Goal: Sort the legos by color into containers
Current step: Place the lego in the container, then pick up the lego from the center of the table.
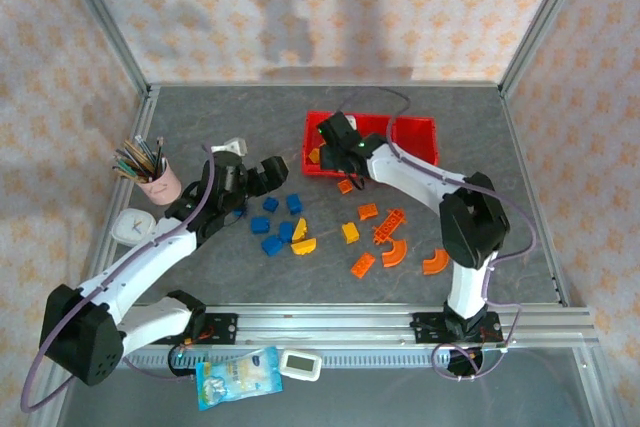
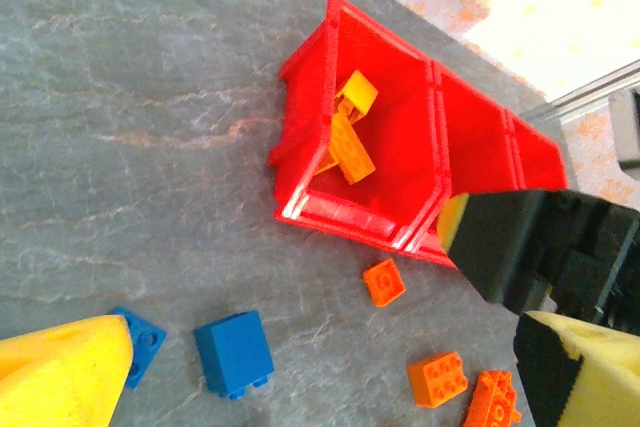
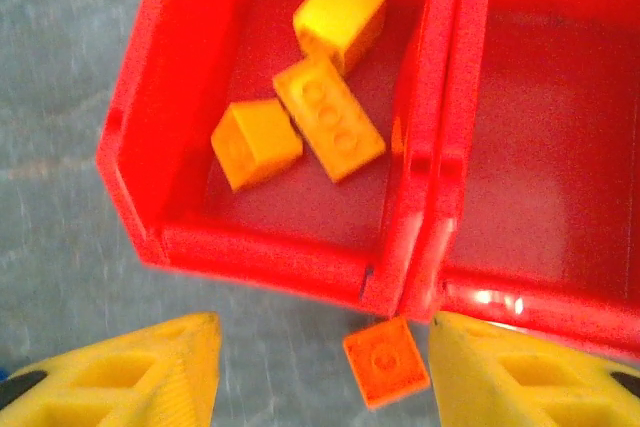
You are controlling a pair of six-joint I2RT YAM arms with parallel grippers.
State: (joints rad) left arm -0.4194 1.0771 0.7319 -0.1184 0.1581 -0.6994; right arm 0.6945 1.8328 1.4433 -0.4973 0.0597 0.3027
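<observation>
Legos scattered, containers partly hidden by spread right hand, left hand spread

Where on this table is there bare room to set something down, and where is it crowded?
Bare: the back strip of table between the pencil cup and the red bins; the corner right of the bins; the near strip along the rail. Crowded: the middle, where blue, yellow and orange legos lie scattered in front of the bins.
</observation>
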